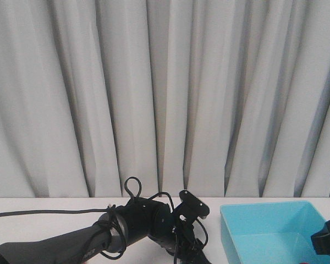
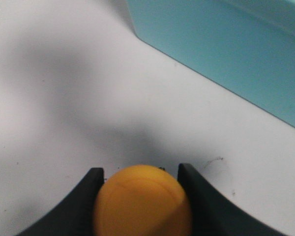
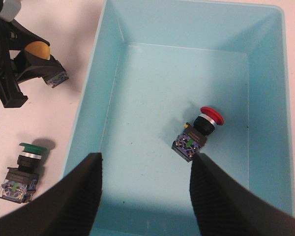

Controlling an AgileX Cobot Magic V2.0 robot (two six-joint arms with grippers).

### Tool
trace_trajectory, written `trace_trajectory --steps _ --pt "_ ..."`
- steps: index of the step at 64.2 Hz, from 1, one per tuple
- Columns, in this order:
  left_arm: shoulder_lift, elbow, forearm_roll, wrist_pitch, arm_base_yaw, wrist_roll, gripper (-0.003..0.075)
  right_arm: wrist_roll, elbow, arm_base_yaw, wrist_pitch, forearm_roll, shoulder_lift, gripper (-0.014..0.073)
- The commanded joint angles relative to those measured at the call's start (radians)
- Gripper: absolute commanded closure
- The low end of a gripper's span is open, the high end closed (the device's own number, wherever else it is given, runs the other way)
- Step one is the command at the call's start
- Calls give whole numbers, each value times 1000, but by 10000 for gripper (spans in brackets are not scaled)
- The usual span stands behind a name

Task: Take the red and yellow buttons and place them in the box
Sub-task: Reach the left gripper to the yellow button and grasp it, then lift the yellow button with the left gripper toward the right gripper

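three buttons: one red button (image 3: pixel 199 132), one yellow button (image 3: pixel 39 56), one green button (image 3: pixel 24 169); one turquoise box (image 3: pixel 265 59).

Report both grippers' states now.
Left gripper: shut on the yellow button.
Right gripper: open, empty, above the box.

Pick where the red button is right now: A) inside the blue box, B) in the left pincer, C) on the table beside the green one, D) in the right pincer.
A: the red button lies on the floor of the box, while the open right pincer hovers above it.
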Motion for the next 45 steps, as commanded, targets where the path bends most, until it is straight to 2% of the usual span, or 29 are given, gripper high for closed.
trace_trajectory --steps 1,13,45 --pt "-69 -35 -19 -47 -2 -4 469 -2 -24 -3 -43 16 -24 200" --pt "-72 -35 -19 -36 -2 -5 516 -2 -24 -3 -43 16 -24 200" --pt "-303 5 -18 167 1 -34 514 -2 -24 -3 -43 16 -24 200"
